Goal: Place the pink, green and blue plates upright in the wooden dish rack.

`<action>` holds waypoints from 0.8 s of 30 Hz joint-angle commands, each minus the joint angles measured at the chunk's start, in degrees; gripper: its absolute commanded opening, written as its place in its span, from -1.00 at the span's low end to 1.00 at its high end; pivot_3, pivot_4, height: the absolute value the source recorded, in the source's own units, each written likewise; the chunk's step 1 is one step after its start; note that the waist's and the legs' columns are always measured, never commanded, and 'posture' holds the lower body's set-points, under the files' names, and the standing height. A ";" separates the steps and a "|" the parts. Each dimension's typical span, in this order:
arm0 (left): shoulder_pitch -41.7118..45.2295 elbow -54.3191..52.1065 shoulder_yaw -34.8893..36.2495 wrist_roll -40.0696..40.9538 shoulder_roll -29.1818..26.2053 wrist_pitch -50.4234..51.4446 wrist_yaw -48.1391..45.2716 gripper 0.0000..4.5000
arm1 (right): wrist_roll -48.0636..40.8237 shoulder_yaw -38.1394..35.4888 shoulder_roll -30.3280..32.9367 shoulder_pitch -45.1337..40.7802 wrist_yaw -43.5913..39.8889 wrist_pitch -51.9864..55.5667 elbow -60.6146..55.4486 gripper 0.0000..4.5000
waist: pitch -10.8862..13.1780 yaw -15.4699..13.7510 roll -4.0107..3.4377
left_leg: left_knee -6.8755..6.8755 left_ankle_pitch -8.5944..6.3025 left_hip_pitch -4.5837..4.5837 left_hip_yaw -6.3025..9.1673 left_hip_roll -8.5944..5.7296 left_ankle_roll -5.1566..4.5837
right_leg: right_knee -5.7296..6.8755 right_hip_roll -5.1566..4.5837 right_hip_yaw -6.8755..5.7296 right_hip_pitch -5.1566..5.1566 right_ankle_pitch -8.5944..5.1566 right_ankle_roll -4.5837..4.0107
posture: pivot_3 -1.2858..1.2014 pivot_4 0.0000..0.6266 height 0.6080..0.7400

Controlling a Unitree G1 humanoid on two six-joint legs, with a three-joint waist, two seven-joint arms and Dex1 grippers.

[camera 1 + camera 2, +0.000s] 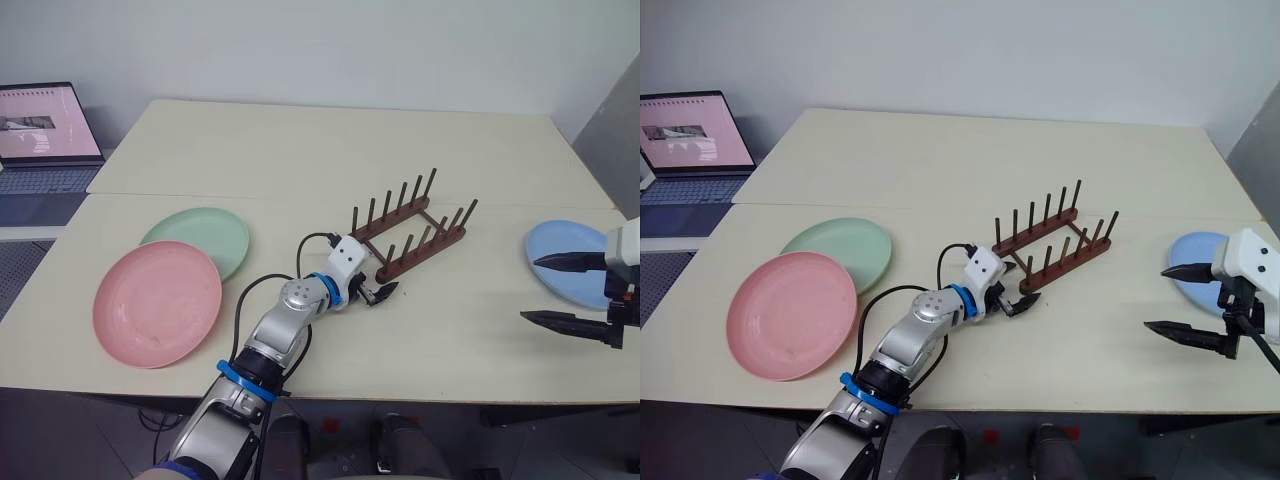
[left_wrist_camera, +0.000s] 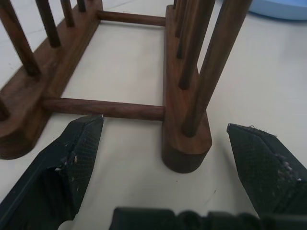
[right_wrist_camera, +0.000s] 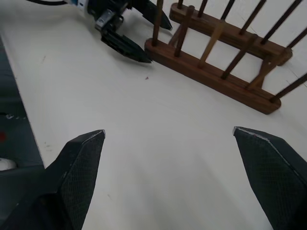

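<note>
Our left gripper [image 1: 382, 293] sits low on the tabletop [image 1: 330, 150] with its fingers spread, straddling the near end of one rail of the wooden dish rack [image 1: 410, 236]. Our right gripper [image 1: 570, 292] hangs at the right edge, fingers wide apart and empty, just in front of the blue plate [image 1: 566, 261].

We judge the rack is being steadied or squared up, since no plate is loaded yet. To do that well, we should close on the rail end gently and keep the rack flat, so the slots stay open to a plate coming from either side.

The rack is dark, smooth wood: two rails joined by round crossbars, each with a row of thin upright pegs. The pink plate [image 1: 157, 302] and green plate [image 1: 203, 238] lie flat at the left, pink overlapping green; all three are shallow, round and matte.
</note>
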State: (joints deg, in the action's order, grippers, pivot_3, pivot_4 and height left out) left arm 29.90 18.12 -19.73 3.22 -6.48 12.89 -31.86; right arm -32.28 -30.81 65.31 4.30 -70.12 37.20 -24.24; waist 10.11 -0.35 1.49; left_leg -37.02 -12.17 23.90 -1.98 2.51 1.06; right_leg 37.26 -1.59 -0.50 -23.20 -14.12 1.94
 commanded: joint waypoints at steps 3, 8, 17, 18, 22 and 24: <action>1.05 1.76 0.49 -0.95 2.12 -2.65 0.13 0.60 | -4.41 -0.22 -0.87 -3.39 2.87 3.17 -2.60 1.00 | 0.00 -0.11 0.00 | -0.02 0.00 0.01 0.02 0.01 0.00 | 0.01 0.02 -0.02 0.00 0.00 0.00 | 0.03 -0.52 0.99; 0.68 2.35 0.68 -1.13 2.98 -3.50 -0.45 -0.09 | -5.06 -0.09 -1.37 -4.03 4.29 3.50 -2.87 1.00 | 0.00 -0.13 0.00 | -0.05 0.00 0.01 0.01 0.00 0.00 | 0.01 0.00 0.02 0.01 0.02 0.01 | 0.03 -0.52 0.99; 0.13 -0.71 0.71 -0.36 -1.21 -5.39 -7.28 -0.54 | -4.25 -1.98 -4.62 -1.00 6.99 0.88 -4.72 1.00 | -0.01 -0.07 -0.02 | -0.02 0.00 0.00 0.01 0.05 0.00 | 0.02 0.08 -0.01 0.00 0.01 0.00 | 0.03 -0.52 0.99; 0.17 -1.54 0.59 0.16 -2.23 -5.50 -9.32 -0.54 | -4.13 -3.07 -4.65 0.19 6.72 0.97 -4.83 1.00 | -0.01 -0.08 -0.01 | -0.02 0.00 0.00 0.02 0.06 0.00 | 0.02 0.08 -0.02 0.00 0.00 -0.01 | 0.03 -0.52 0.99; 0.60 -4.45 -0.48 2.75 -6.49 -5.61 -19.59 -0.54 | -2.30 -8.40 -4.90 6.89 4.80 0.53 -5.57 1.00 | -0.01 -0.18 -0.02 | -0.01 0.00 0.02 0.00 0.07 0.00 | 0.00 0.08 -0.02 0.00 0.00 -0.02 | 0.03 -0.52 0.99; 1.16 -4.53 -1.38 3.49 -7.92 -5.71 -24.30 -0.54 | -1.66 -11.44 -5.39 10.67 3.73 0.68 -5.91 1.00 | -0.01 -0.30 -0.02 | -0.01 0.00 0.04 0.01 0.07 0.00 | -0.03 0.08 -0.06 0.00 -0.01 -0.03 | 0.03 -0.52 0.99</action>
State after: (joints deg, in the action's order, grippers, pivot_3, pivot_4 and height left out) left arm 29.82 16.73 -20.14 4.85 -14.53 8.66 -52.26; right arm -34.57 -38.22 60.14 13.92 -65.24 38.39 -28.94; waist 10.10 -0.65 1.47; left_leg -37.04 -12.17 23.94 -1.97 2.58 1.06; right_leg 37.23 -1.51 -0.55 -23.20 -14.13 1.91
